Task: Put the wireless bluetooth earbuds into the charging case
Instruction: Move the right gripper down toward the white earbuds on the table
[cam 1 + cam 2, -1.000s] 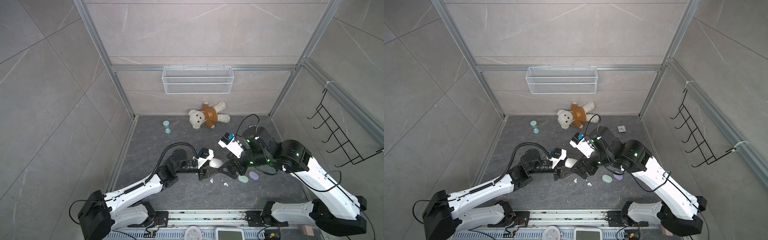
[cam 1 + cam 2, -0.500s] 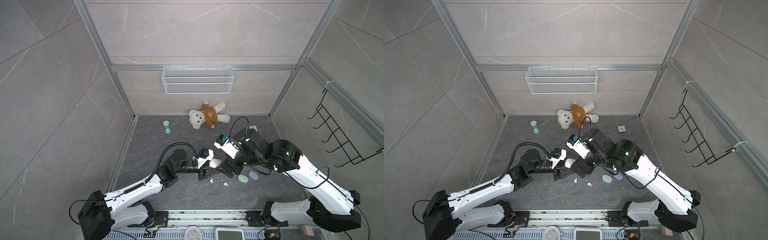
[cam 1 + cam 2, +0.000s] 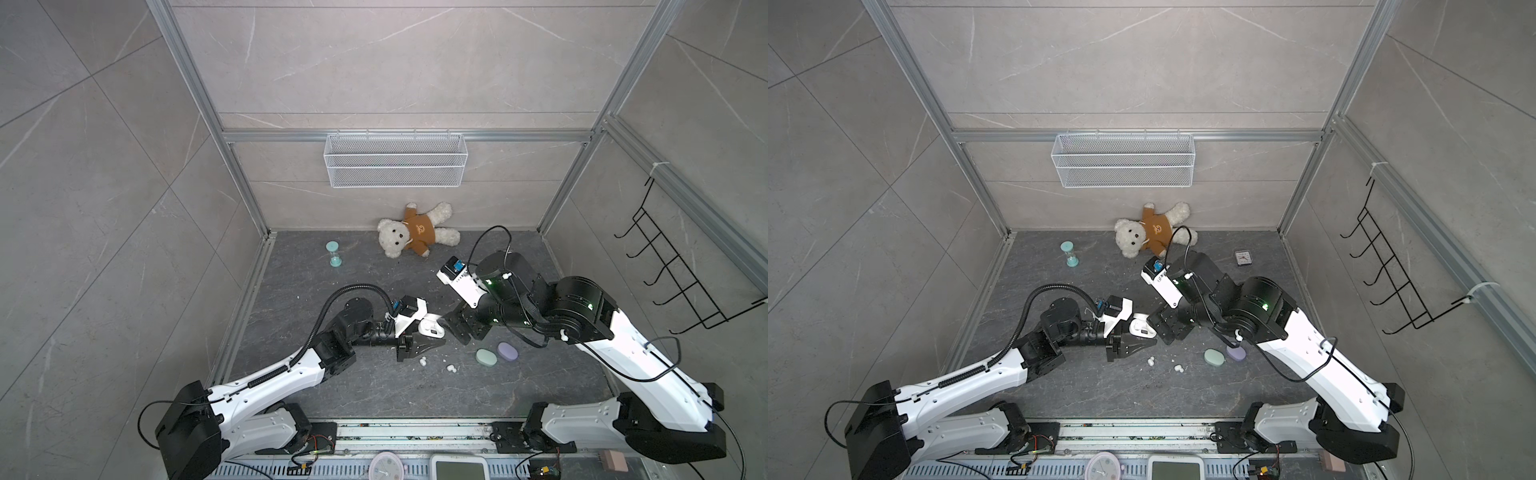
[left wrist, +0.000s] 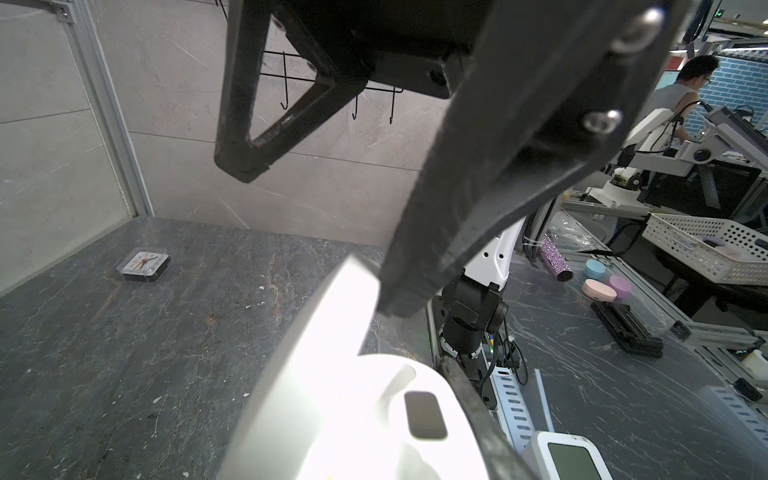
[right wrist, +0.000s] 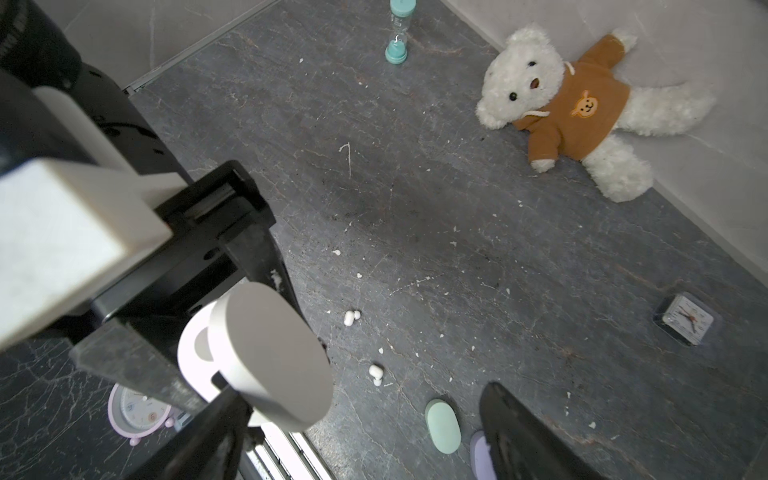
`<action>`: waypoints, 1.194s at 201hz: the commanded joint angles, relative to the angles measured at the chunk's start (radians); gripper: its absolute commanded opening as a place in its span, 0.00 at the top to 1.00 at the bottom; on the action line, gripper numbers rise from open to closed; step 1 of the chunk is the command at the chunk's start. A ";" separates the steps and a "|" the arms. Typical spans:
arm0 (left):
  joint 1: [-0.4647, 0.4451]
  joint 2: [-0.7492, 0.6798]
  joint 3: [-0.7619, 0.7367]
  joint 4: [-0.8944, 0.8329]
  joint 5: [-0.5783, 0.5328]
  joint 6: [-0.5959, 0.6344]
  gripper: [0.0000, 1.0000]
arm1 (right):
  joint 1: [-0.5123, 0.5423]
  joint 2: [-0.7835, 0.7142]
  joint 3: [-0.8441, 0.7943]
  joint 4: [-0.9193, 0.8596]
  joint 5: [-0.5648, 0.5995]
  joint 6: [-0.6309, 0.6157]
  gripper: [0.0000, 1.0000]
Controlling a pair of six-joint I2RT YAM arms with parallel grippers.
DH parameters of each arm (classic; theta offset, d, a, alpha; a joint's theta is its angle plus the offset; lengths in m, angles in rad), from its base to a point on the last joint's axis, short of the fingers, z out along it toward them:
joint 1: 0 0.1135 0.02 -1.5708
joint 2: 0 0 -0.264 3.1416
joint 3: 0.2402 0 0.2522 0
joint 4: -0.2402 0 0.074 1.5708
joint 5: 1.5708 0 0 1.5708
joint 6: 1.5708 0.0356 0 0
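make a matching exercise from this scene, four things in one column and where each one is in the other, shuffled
Things:
1 teddy bear
2 sand timer
3 white case
4 green case

Places:
A held in the left gripper
B lying against the back wall
C lying next to the lilac case
D standing upright, left of the bear in both top views

Pairs: 1-B, 2-D, 3-A, 4-C

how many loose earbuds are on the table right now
2, both white. One earbud lies near the left gripper, which holds the white case; the other earbud lies between it and the green case. Others may be hidden in cases.
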 commanded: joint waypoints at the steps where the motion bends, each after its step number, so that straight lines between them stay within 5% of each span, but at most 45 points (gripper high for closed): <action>1: -0.003 -0.037 0.004 0.058 0.042 -0.008 0.80 | -0.007 0.018 0.029 -0.020 0.077 0.029 0.11; 124: -0.005 -0.038 0.014 0.044 0.044 -0.012 0.83 | -0.044 0.012 0.021 -0.002 0.086 0.066 0.11; 240: -0.003 -0.119 -0.065 0.038 -0.139 -0.013 0.85 | -0.066 -0.102 -0.044 -0.003 -0.224 0.221 0.08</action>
